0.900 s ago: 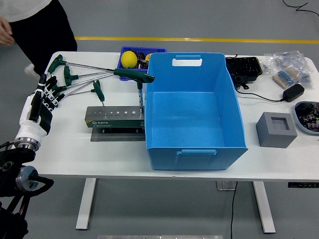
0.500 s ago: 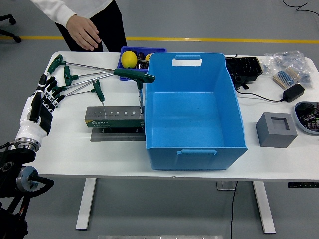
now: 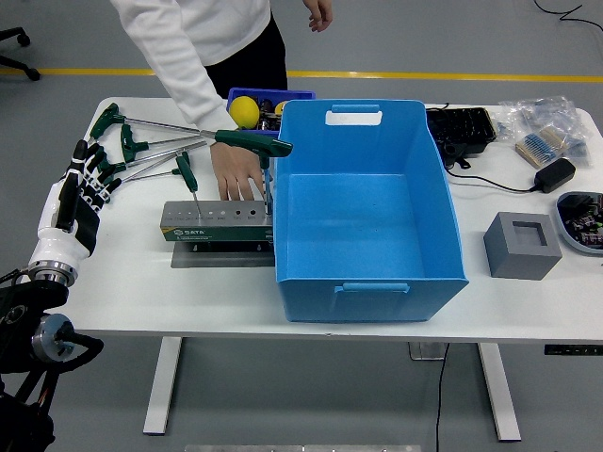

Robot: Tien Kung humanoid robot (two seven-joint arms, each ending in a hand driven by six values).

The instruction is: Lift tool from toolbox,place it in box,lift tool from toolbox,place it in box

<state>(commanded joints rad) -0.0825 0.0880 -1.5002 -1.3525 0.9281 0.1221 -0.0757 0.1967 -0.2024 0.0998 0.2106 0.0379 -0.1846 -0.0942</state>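
While your left hand rests at the table's left edge with its fingers spread and holding nothing, your right hand is out of view. The big blue box stands empty mid-table. Just left of it sits the grey tool holder, two green-handled tools upright in it. A person's hand lies flat on the table right behind the holder. More green-handled tools lie near your fingers.
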